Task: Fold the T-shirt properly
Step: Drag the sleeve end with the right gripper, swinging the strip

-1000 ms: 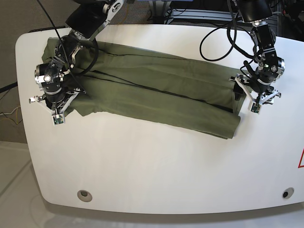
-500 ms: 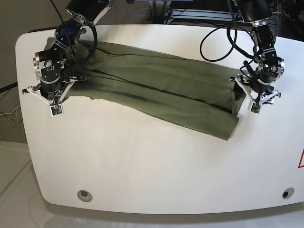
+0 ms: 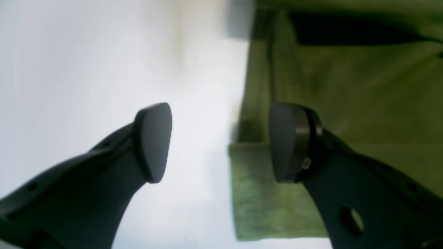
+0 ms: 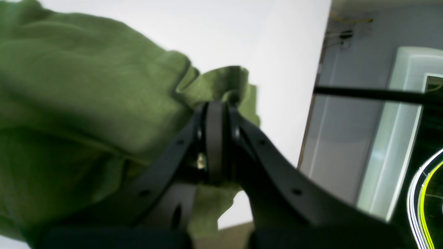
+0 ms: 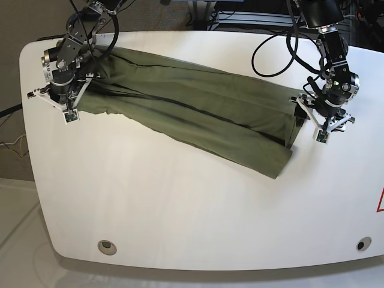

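Across the white table, from about ten o'clock to three o'clock, the T-shirt lies as a long, narrow olive band, already doubled lengthwise. It looks light, limp cloth that will sag and drag wherever it is unsupported, so corners and hemmed edges seem the best holds. At ten o'clock the right gripper is clamped tight on a bunched edge of the fabric, lifting that end. At three o'clock the left gripper stands wide apart, holding nothing, one finger over the shirt's edge, the other over bare table. Black cables loop at one o'clock, clear of the cloth.
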